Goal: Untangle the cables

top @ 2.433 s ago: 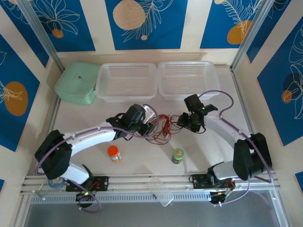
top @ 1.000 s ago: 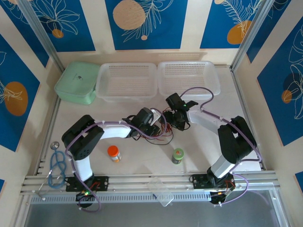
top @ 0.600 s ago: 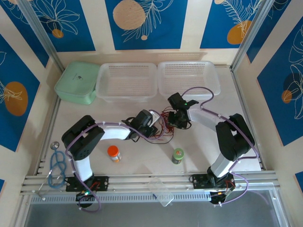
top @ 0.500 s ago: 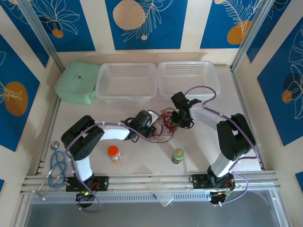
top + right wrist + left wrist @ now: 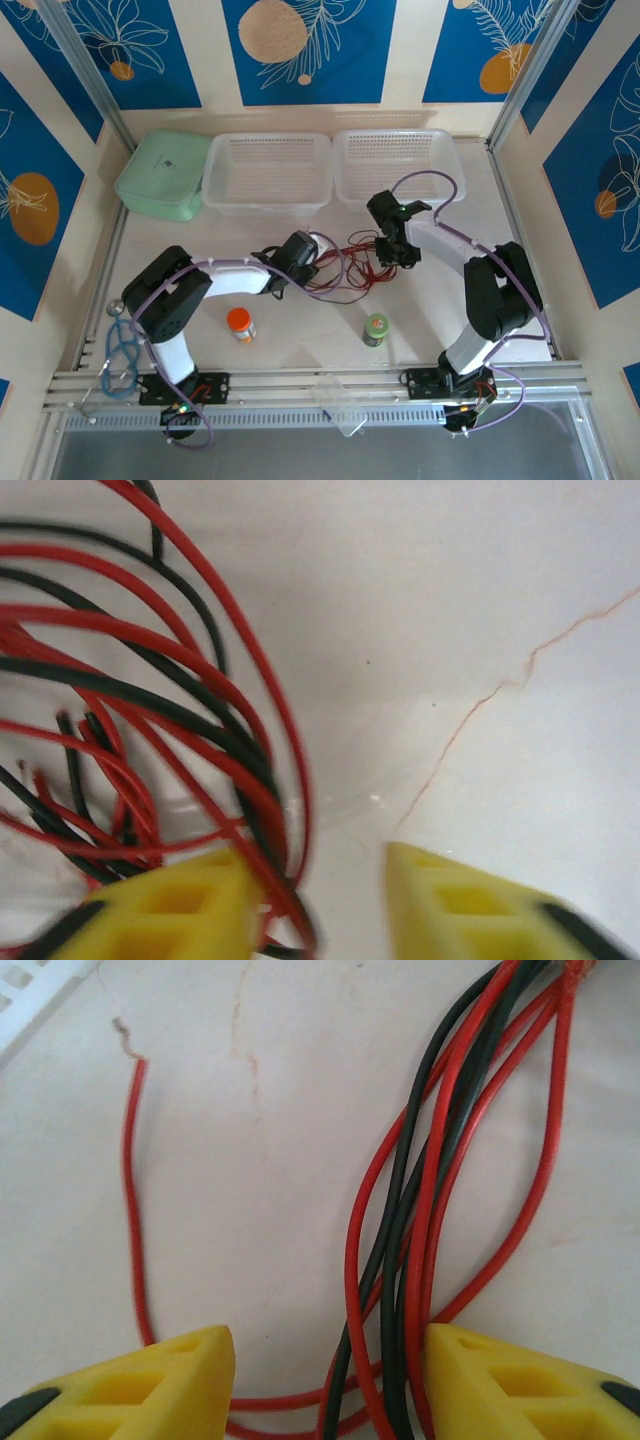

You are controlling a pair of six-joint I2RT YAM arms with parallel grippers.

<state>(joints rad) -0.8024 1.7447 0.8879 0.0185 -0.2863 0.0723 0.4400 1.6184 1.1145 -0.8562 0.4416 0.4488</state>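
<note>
Cables (image 5: 352, 270) mid-table, between left gripper (image 5: 322, 264) and right gripper (image 5: 405, 256). Left basket (image 5: 268, 190), right basket (image 5: 398, 182) side by side behind. Box (image 5: 163, 176) left of baskets. Left bottle (image 5: 240, 324), right bottle (image 5: 376, 328) in front of cables.

Cables (image 5: 352, 270) clog the gap between left claw (image 5: 322, 262) and right claw (image 5: 404, 255). White baskets (image 5: 268, 172) block just beyond both. Bare table (image 5: 430, 300) outboard of right claw; green bottle (image 5: 376, 328) and orange-lid jar (image 5: 240, 323) stand nearside of the claws.

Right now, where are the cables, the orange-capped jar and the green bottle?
cables (image 5: 415, 1220), left wrist view, middle of the red-black bundle.
orange-capped jar (image 5: 240, 321), top view, on its cap.
green bottle (image 5: 376, 326), top view, on its cap.
</note>
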